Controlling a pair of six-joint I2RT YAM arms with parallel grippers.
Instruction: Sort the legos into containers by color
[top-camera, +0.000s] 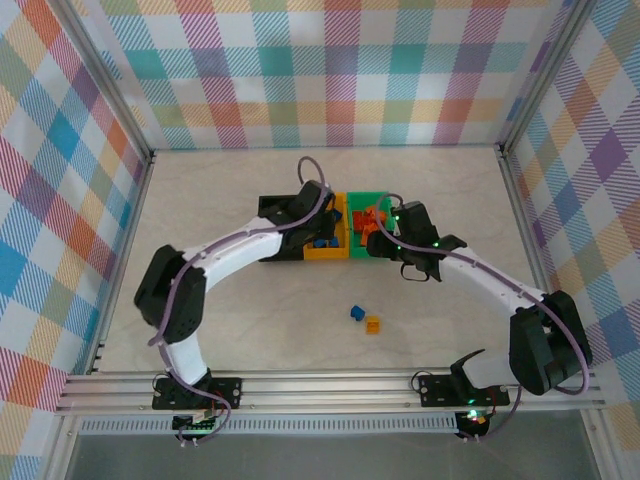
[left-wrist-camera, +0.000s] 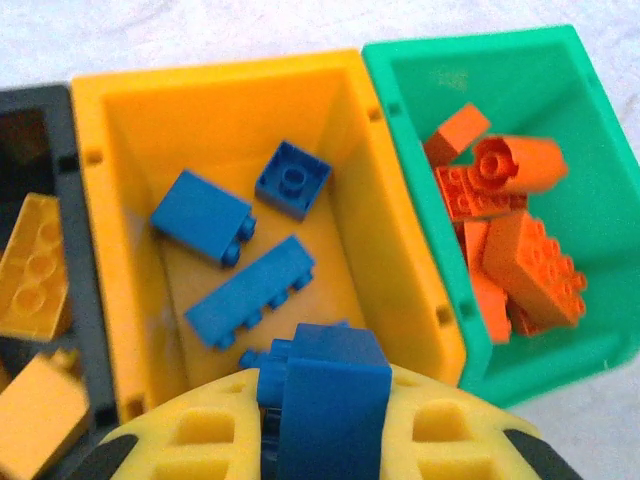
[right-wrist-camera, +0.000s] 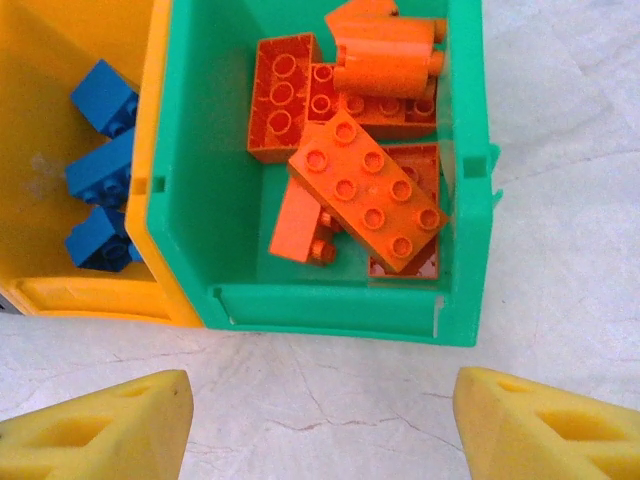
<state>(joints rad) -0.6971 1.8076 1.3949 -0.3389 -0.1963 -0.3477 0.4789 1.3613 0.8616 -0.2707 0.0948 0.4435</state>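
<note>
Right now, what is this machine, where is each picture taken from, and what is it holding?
It is a robot: a left arm and a right arm bolted to a table. One picture looks down from above; the other two come from cameras on each wrist. Three bins sit side by side: the black bin holds yellow bricks, the yellow-orange bin blue bricks, the green bin orange bricks. The left gripper pinches a blue brick by the yellow-orange bin. The right gripper is open, holding nothing. A loose blue brick and a yellowish brick lie on the table.
</note>
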